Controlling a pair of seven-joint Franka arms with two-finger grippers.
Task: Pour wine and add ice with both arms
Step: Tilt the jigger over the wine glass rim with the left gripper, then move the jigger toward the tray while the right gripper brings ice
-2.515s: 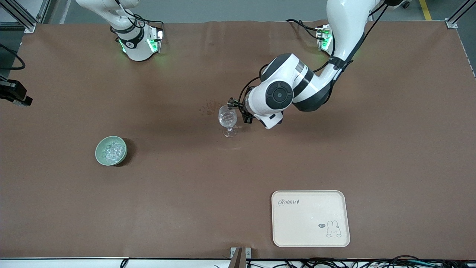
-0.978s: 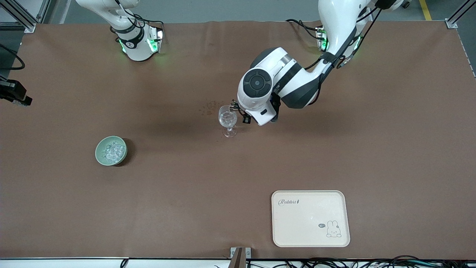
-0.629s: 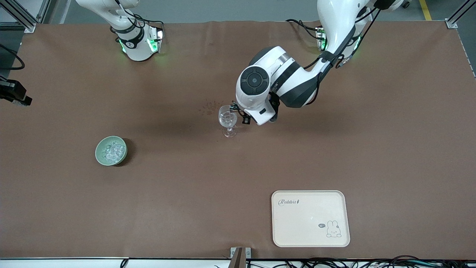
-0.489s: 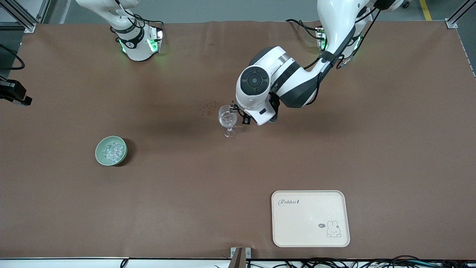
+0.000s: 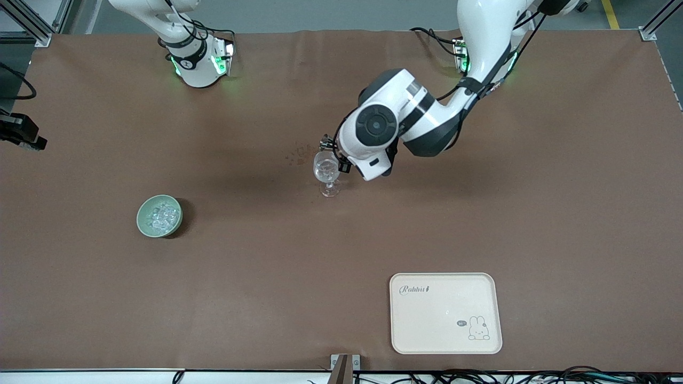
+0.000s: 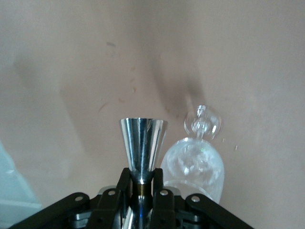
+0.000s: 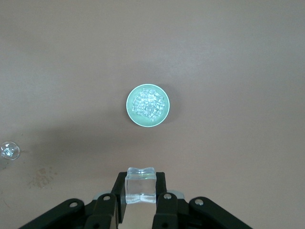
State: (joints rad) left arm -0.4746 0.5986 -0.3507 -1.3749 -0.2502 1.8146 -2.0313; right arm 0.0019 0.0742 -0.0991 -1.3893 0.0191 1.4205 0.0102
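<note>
My left gripper (image 5: 332,153) is shut on the waist of a shiny metal jigger (image 6: 143,145), right beside the rim of the stemmed glass (image 5: 326,170). The jigger's flared end points away from the hand. The clear glass (image 6: 196,164) stands upright mid-table. My right gripper (image 7: 141,183) is shut on one clear ice cube (image 7: 141,186), high over the table, and shows at the left edge of the front view. A green bowl (image 5: 145,216) holding a heap of ice (image 5: 163,214) sits toward the right arm's end and also shows in the right wrist view (image 7: 147,105).
A cream tray (image 5: 445,313) with a rabbit print lies near the front camera, toward the left arm's end. A patch of small dark spots (image 5: 299,154) marks the brown mat beside the glass. The glass shows small in the right wrist view (image 7: 9,150).
The left arm's wrist has turned and its hand has shifted a little toward the right arm's end, bringing the jigger closer to the glass rim. The glass, bowl and tray have not moved.
</note>
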